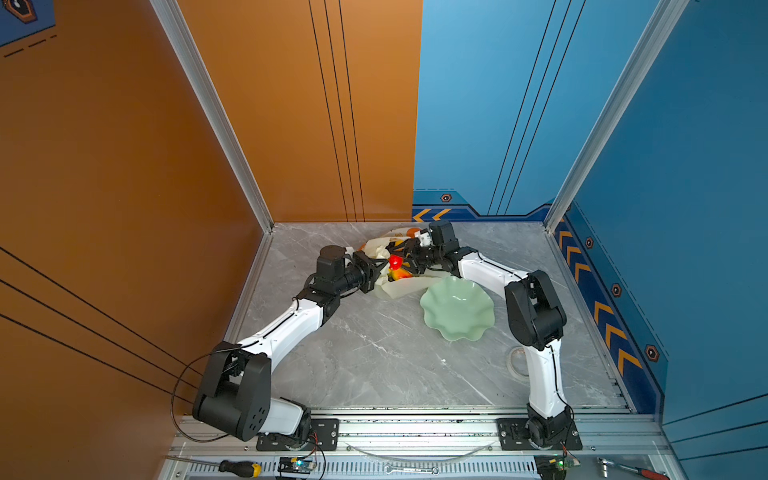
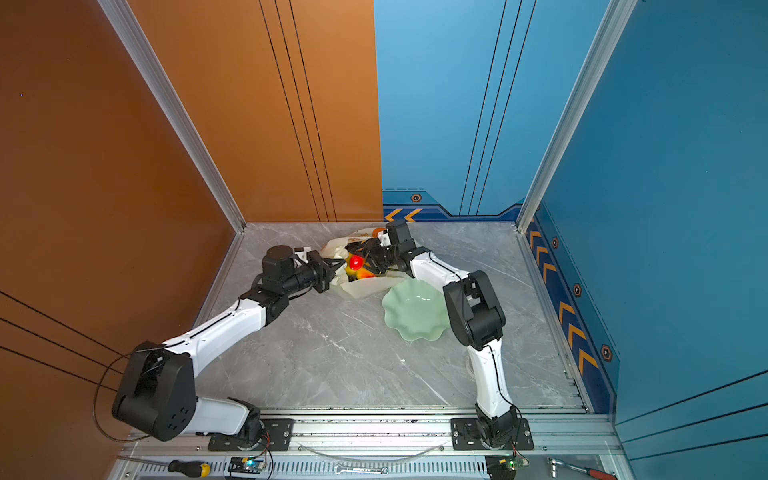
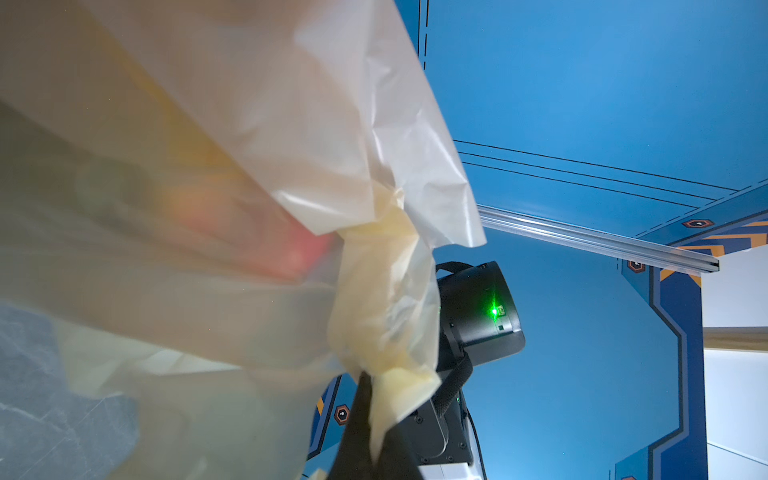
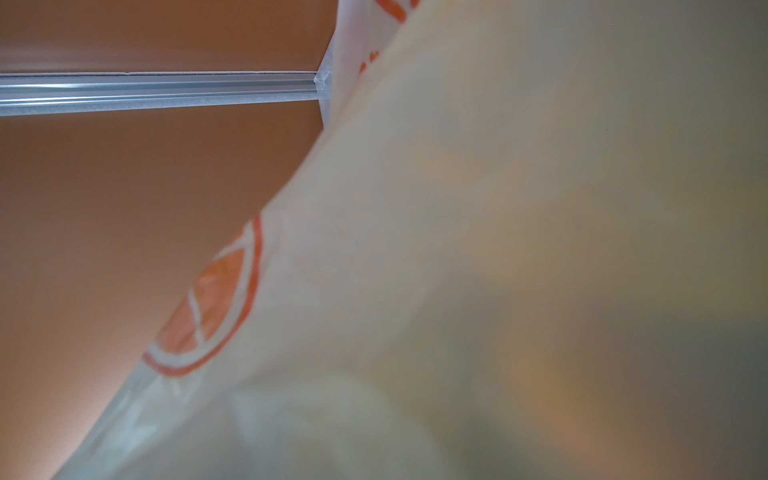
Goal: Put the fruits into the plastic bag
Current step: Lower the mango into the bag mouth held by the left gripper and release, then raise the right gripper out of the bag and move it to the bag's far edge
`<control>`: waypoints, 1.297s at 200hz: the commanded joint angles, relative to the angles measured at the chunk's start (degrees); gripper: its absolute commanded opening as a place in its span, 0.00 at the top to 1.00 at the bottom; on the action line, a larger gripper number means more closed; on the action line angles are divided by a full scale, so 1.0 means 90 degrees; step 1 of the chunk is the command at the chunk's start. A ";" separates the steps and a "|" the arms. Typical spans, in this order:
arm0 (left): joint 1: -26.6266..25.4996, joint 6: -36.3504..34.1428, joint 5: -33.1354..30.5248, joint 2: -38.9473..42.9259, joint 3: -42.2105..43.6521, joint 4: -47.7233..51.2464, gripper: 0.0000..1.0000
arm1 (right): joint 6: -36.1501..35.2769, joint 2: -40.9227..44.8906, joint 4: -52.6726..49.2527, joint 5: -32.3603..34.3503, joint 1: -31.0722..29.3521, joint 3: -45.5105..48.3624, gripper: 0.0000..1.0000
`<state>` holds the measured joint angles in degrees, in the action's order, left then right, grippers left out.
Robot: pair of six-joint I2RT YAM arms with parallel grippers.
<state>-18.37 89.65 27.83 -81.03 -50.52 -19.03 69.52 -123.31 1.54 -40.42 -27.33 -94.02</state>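
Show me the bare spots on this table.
Widest bare stretch: table front centre, between left arm, green dish and near rail. Also far right corner, beyond right arm. Crowded: far middle, left gripper and right gripper at the plastic bag.

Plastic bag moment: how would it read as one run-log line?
left jaws: shut on plastic bag edge | right jaws: at bag mouth, state unclear | fruits: in bag opening | green dish: empty

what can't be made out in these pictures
- Right gripper: fingers too small in both top views; blurred plastic bag fills the right wrist view.
- Fruits: kinds and count hidden by bag folds in both top views; smeared behind film in left wrist view.
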 commanded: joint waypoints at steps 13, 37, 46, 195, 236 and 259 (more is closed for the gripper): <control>0.0141 -0.0036 0.0244 -0.0087 -0.0229 -0.0093 1.00 | 0.0097 -0.0241 -0.0181 0.0296 0.0036 -0.0396 0.46; 0.0213 -0.0039 0.0303 -0.0185 -0.0292 -0.0085 1.00 | 0.0248 -0.0392 -0.0146 0.0518 0.0039 -0.0591 0.46; 0.0232 -0.0046 0.0323 -0.0230 -0.0330 -0.0091 1.00 | 0.0310 -0.0457 -0.0122 0.0581 0.0039 -0.0704 0.46; 0.0883 0.0136 0.0880 -0.1035 -0.0900 -0.0462 1.00 | 0.0532 -0.1561 -0.0759 0.1210 -0.0047 -0.2588 0.41; 0.0938 0.0181 0.0968 -0.1099 -0.1106 -0.0541 1.00 | 0.0419 -0.1476 -0.0914 0.1268 -0.0074 -0.2632 0.41; 0.0938 0.0196 0.0989 -0.1067 -0.1040 -0.0605 1.00 | 0.0223 -0.1366 -0.1110 0.1298 -0.0115 -0.2630 0.41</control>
<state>-10.39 91.20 35.05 -90.78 -58.98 -22.92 73.54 -136.42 -4.95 -30.09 -27.66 -116.09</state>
